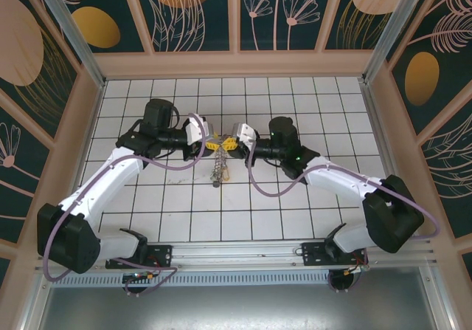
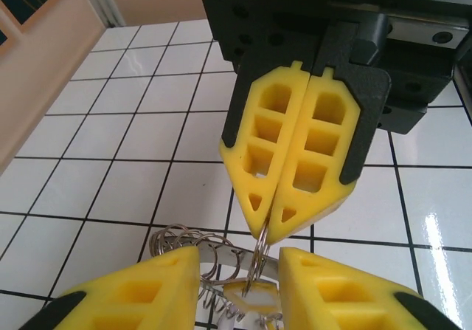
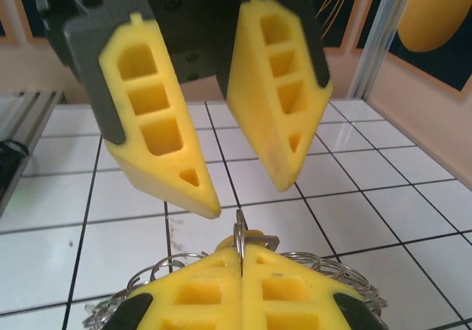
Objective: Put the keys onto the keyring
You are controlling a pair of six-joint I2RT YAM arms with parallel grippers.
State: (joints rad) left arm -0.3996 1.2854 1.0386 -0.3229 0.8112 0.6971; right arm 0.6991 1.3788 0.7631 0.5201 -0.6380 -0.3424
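Keyring (image 2: 259,256) clamped in right end effector (image 2: 267,234); left end effector (image 3: 247,197) released, tiles (image 2: 110,145) beneath.

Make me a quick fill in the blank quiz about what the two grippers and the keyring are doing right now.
1. The right gripper has its jaws ____ on the keyring.
2. The left gripper faces it with jaws ____.
3. Both grippers' fingers are coloured ____.
4. The table is covered in white ____.
Missing words: shut; open; yellow; tiles.
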